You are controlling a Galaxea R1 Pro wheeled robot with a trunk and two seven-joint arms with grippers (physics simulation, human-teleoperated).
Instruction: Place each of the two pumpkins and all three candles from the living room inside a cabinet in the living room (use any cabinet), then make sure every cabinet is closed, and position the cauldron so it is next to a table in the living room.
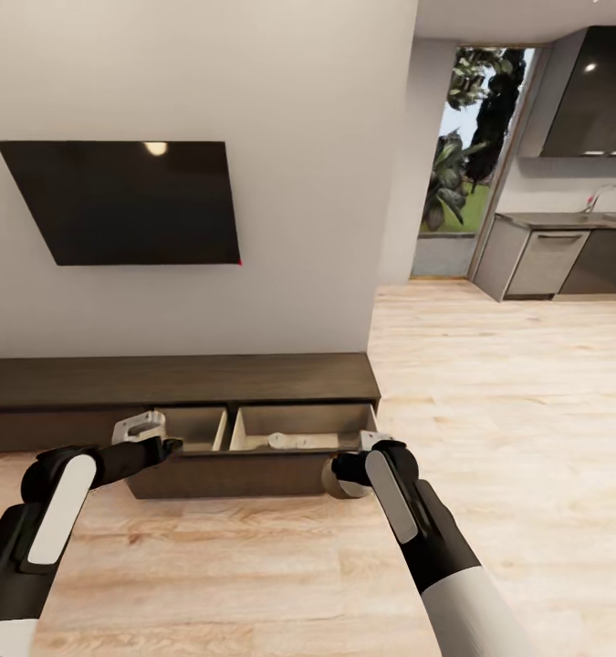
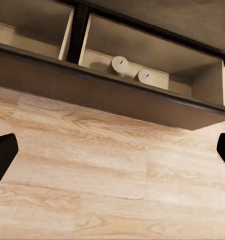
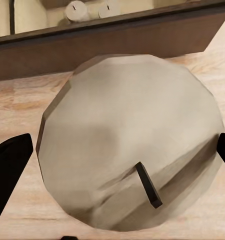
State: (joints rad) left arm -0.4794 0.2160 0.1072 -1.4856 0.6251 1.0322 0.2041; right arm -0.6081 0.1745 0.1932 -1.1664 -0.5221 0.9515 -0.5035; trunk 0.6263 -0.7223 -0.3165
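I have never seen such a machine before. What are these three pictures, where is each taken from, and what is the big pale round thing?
This is a simulated robot with two arms. The large picture comes from a camera on its head, looking down over both arms. The other two come from cameras near each gripper, looking along its fingers.

The robot faces a low dark brown cabinet under a wall television. Its drawer is pulled open, and two candles lie in the right compartment.

The left gripper is open and holds nothing; its wrist camera looks at the wood floor and the drawer.

The right gripper holds a third candle just in front of the drawer. That is the pale round thing: the candle's end with its dark wick, seen very close between the fingers.
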